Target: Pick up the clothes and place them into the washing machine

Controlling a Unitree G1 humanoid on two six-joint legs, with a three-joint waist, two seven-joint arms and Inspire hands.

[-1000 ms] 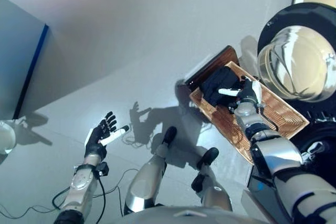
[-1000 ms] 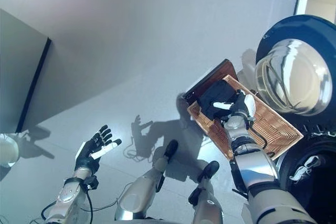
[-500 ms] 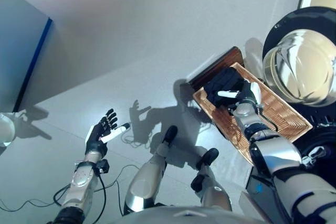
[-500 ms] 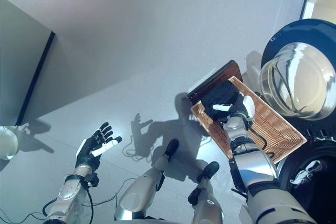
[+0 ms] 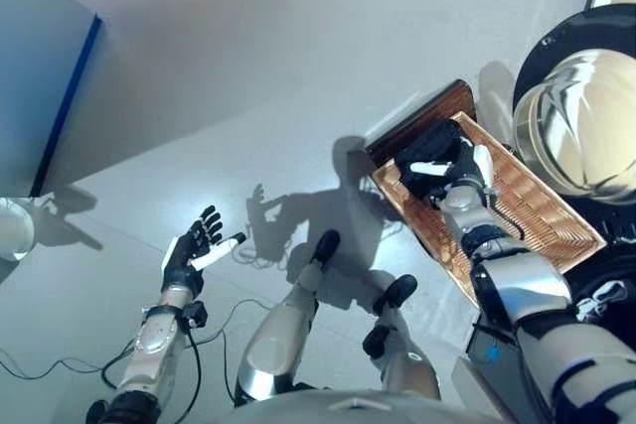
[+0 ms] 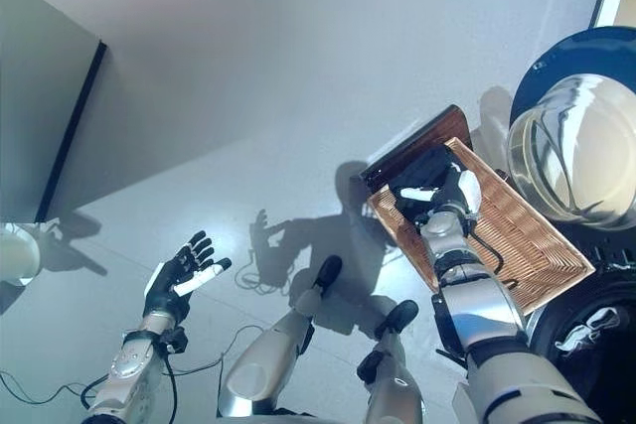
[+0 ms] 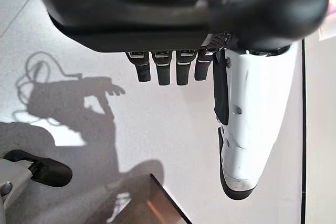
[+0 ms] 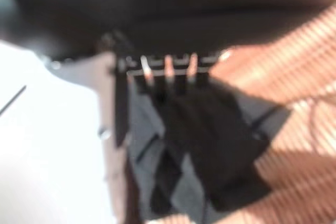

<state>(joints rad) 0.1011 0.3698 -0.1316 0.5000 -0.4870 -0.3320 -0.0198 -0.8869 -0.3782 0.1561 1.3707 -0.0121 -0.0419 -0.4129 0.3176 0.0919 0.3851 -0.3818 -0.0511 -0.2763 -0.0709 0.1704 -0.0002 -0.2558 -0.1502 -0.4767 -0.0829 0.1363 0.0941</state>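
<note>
You are at the start: the dark clothes (image 5: 429,144) lie in the basket (image 5: 542,206), none in the washing machine (image 5: 586,116). Your right hand (image 5: 459,168) reaches onto them, grip unclear; your left hand (image 5: 194,253) hangs spread, empty

A pale grey floor (image 5: 298,67) fills most of the frame. A grey panel with a blue edge (image 5: 62,106) stands at the upper left. A white rounded object (image 5: 14,229) sits at the left edge, casting a shadow.
</note>
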